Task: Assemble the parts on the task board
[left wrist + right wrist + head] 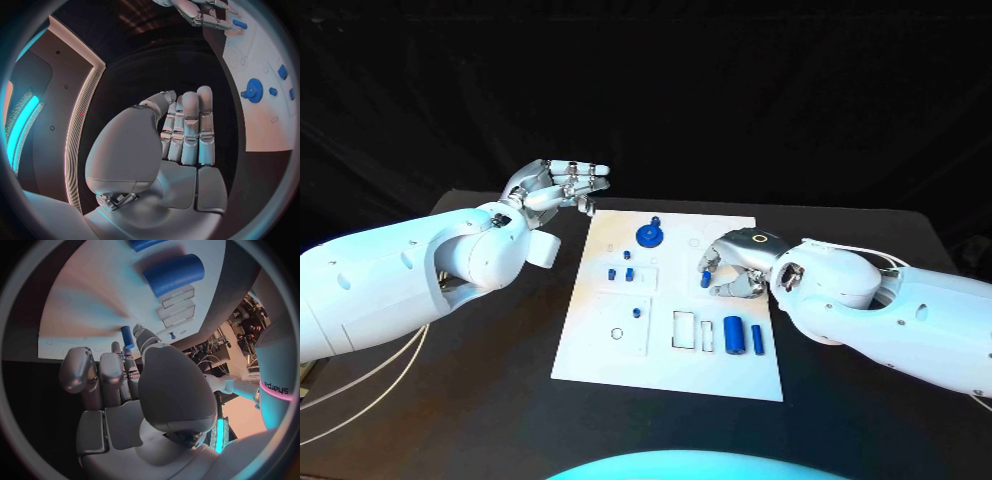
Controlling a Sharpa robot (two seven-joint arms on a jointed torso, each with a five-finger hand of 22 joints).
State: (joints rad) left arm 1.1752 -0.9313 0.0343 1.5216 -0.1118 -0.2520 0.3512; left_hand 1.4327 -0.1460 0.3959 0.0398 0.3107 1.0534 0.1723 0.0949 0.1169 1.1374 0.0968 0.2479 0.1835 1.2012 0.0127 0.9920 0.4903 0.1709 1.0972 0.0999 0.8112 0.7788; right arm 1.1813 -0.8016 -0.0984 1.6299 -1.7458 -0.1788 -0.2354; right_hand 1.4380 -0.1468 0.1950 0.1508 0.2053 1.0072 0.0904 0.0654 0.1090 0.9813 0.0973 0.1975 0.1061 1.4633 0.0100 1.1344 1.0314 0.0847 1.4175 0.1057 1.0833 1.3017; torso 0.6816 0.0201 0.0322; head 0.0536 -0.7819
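Observation:
The white task board (596,335) lies mid-table. My right hand (733,265) hovers over its right middle and has its thumb and fingertips open around a small blue peg (707,278); the peg (127,335) pokes out past the fingers (112,370) on the board. In the left wrist view the same peg (239,23) shows at the right hand (203,12). My left hand (560,190) is raised off the board's far left corner, holding nothing, its fingers (187,130) straight and side by side. A blue gear (649,236) stands near the board's far edge.
Several small blue parts (622,272) sit left of the board's centre, one more (638,312) nearer me. A thick blue cylinder (733,332) and a thin blue rod (757,338) lie at the near right, beside white rectangular slots (684,328). Black table (473,400) surrounds the board.

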